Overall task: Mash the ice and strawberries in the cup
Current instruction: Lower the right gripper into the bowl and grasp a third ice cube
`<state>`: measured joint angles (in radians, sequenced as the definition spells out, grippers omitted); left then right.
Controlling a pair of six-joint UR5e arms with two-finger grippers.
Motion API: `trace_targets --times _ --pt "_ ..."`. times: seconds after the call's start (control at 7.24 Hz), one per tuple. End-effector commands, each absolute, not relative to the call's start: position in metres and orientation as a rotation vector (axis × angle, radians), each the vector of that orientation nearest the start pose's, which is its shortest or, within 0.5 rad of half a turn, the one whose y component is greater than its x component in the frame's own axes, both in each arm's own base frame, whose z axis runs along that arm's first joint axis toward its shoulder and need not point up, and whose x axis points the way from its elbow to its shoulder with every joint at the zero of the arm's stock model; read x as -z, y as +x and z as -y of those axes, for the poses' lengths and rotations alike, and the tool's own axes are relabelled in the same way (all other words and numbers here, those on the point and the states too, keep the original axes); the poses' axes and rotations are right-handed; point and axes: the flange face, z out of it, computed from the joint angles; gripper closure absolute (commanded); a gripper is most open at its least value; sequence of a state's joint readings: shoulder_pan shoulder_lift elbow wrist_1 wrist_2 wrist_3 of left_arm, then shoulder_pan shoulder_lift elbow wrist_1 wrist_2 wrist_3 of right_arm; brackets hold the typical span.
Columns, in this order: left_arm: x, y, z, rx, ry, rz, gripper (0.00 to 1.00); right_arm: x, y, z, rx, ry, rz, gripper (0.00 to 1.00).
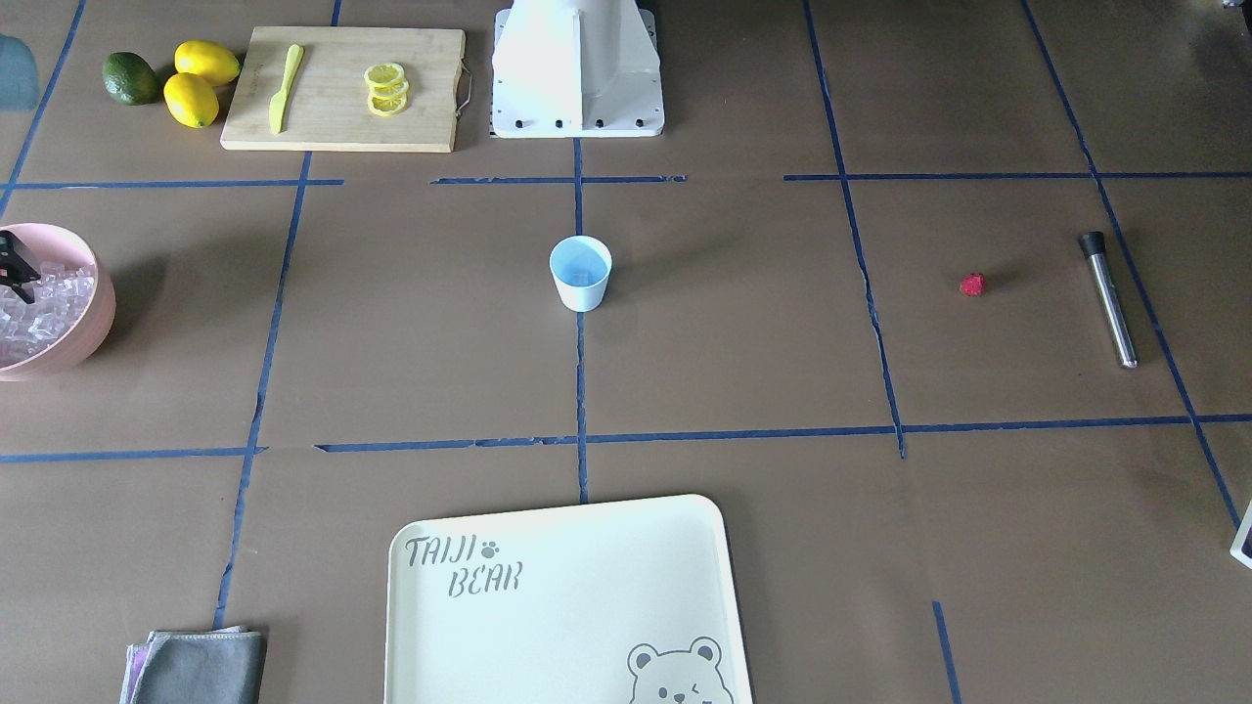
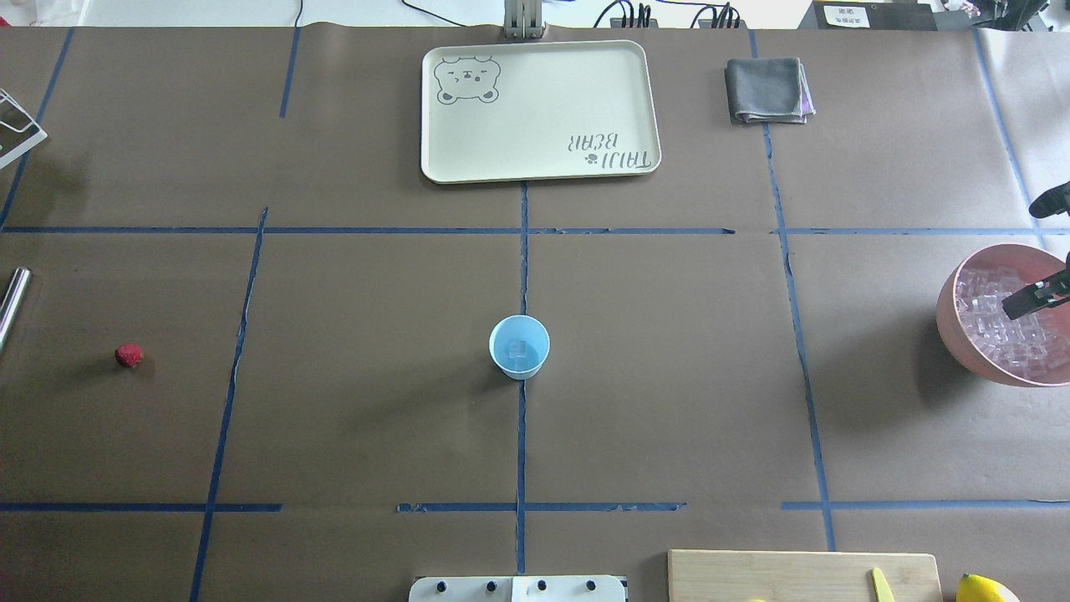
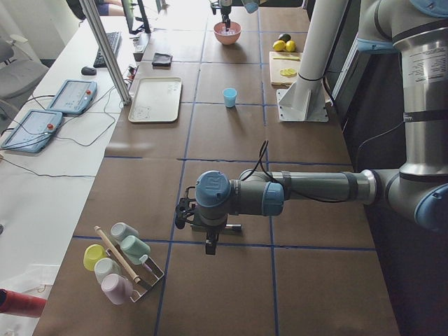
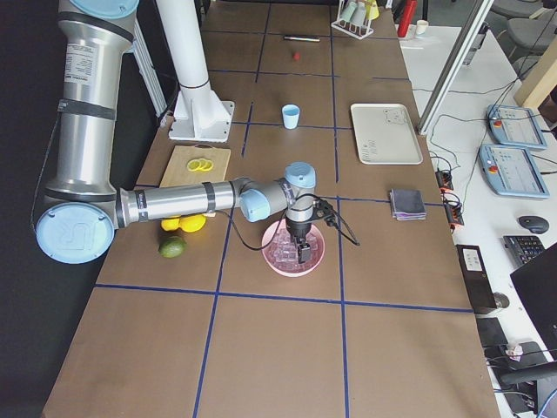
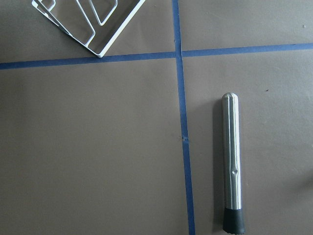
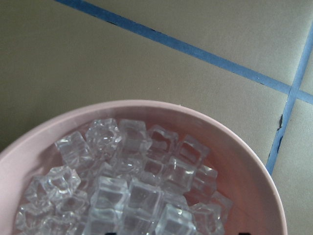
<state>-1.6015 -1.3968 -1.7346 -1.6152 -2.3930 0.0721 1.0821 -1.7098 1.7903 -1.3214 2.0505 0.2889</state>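
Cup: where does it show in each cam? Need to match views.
Front-facing: cup at centre, on the middle tape line.
Overhead: cup at centre, same line.
Exterior left: cup upper middle, right of the tray.
Exterior right: cup upper middle, left of the tray.
Left wrist: not in it.
Right wrist: not in it.
Shared landmark: the tray.

Right tool (image 2: 1020,303) — edge-cropped, jaws unreadable; pink bowl (image 2: 947,322) cropped too.
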Motion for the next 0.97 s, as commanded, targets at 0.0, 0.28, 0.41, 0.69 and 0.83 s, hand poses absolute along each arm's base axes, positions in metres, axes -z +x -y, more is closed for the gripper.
trace_targets --times 0.0,0.28,0.41,0.69,0.83 --pt "-0.6496 -0.0732 0.4181 -0.053 0.074 -0.82 0.0 -0.6051 -0.137 0.4429 0.248 0.109 0.565 0.31" --pt "-0.6496 -0.0732 0.4181 -0.053 0.074 -0.82 0.0 -0.6066 -0.1365 0.4424 0.253 0.109 0.562 0.48" --pt "-0.6488 -0.0732 0.419 -0.054 0.077 -0.819 0.0 -0.6066 -0.1365 0.4424 0.258 0.11 0.562 0.6" --pt "-0.649 -0.0732 0.4189 -0.054 0.075 -0.819 0.0 -0.6058 -0.1368 0.4421 0.259 0.108 0.566 0.93" --pt "-0.6496 -0.0732 0.4181 -0.053 0.074 -0.82 0.0 -0.6027 -0.1374 0.4426 0.262 0.113 0.571 0.97"
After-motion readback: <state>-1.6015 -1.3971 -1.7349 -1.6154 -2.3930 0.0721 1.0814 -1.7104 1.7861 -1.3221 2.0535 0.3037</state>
